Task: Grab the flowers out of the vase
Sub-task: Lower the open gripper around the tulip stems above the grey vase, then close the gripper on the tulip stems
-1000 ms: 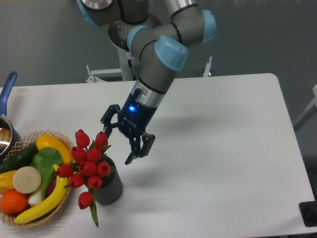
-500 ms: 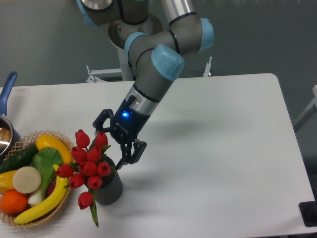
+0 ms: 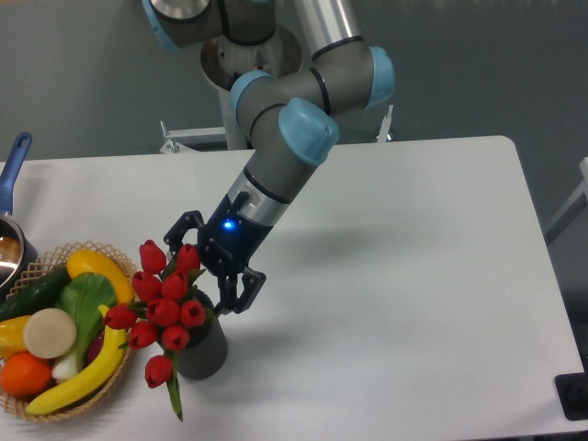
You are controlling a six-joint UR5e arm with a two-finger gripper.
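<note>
approach is the step in hand, judging by the one fixed view. the hand hangs well above the counter with its jaws spread wide and nothing between them, one finger up by the topmost buds, the other down near the vase's rim on the right. the blue light on the wrist glows just above.

flowers, the red tulip bunch, sit in the vase near the counter's front left, stems down in the mouth, buds fanned out wider than the vase and leaning left toward the wicker basket of fruit and vegetables. one bud droops low on the left, with a long leaf hanging below it.

whether the fingers already touch a bud or a stem, i cannot tell; they look just beside the upper right of the bunch, not around it.

next move, as i read it: bring the open jaws round the gathered stems or the tight middle of the bunch, close gently, then lift straight up so the stems slide out of the mouth. the risk is the vase tipping or riding up with the stems, and the lower finger bumping its rim. the basket is close on the left, so little room to swing that way.
</note>
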